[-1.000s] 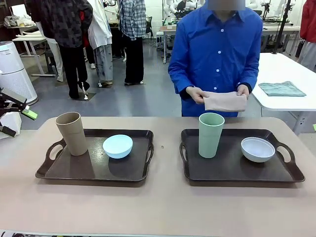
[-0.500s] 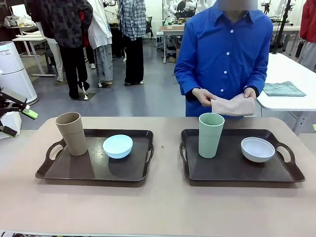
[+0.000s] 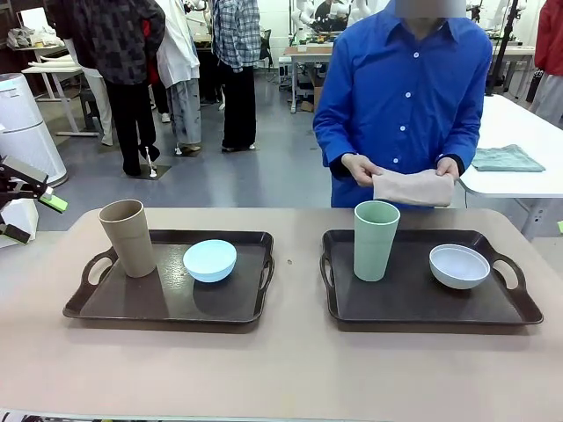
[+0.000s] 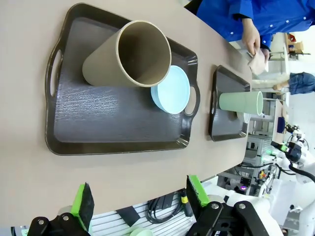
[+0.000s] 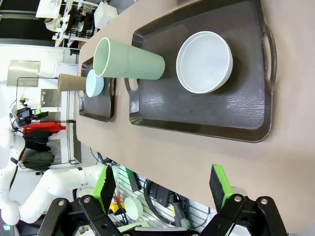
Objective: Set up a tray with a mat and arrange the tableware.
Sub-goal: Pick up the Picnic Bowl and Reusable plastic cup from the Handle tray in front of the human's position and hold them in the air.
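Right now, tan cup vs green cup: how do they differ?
The tan cup stands on the left tray, the green cup on the right tray. The tan cup sits beside a light blue bowl, the green cup beside a white bowl. Both are upright and handleless.

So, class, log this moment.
left gripper open | right gripper open | trayed: tan cup, blue bowl, green cup, white bowl | person holds mat

- Bright, even indoor light from above; the front view is sharp.
- Soft shadow lies by the blue bowl (image 3: 209, 260) on its tray (image 3: 132, 301).
- Wrist views curve at their edges.
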`<state>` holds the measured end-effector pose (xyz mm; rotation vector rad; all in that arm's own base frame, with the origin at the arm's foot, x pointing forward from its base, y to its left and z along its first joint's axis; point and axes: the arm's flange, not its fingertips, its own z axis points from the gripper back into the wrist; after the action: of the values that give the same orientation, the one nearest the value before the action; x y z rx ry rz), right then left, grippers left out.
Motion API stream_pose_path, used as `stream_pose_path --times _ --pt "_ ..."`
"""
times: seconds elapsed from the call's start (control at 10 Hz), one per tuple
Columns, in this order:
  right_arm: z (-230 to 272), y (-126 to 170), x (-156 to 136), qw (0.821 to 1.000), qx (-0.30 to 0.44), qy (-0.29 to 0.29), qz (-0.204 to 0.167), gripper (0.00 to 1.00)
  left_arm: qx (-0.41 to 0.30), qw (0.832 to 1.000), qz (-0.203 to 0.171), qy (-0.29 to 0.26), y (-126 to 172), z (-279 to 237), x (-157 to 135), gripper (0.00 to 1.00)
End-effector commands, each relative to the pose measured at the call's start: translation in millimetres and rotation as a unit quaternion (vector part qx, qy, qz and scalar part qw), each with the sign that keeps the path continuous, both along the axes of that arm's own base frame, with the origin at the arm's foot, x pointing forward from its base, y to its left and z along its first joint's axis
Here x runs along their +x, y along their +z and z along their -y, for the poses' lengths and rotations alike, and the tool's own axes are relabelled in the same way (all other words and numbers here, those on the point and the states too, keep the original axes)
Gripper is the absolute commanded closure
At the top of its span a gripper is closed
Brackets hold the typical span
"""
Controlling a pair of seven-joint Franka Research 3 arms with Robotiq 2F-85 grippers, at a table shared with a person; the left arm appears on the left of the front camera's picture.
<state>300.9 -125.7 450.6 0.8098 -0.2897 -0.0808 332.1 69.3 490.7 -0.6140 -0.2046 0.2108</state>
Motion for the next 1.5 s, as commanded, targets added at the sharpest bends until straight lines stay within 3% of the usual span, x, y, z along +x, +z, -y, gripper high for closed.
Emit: stream_pose_path --times 0.0,1.4 --pt "1.0 -0.8 -1.1 1.000 0.003 -0.001 -0.001 0.00 -0.011 1.000 0.006 0.003 0.3 2.3 1.3 0.00" --pt "1.0 -0.8 -1.1 1.000 0.003 -0.001 -0.001 0.00 -0.011 1.000 0.006 0.003 0.3 2.3 1.3 0.00"
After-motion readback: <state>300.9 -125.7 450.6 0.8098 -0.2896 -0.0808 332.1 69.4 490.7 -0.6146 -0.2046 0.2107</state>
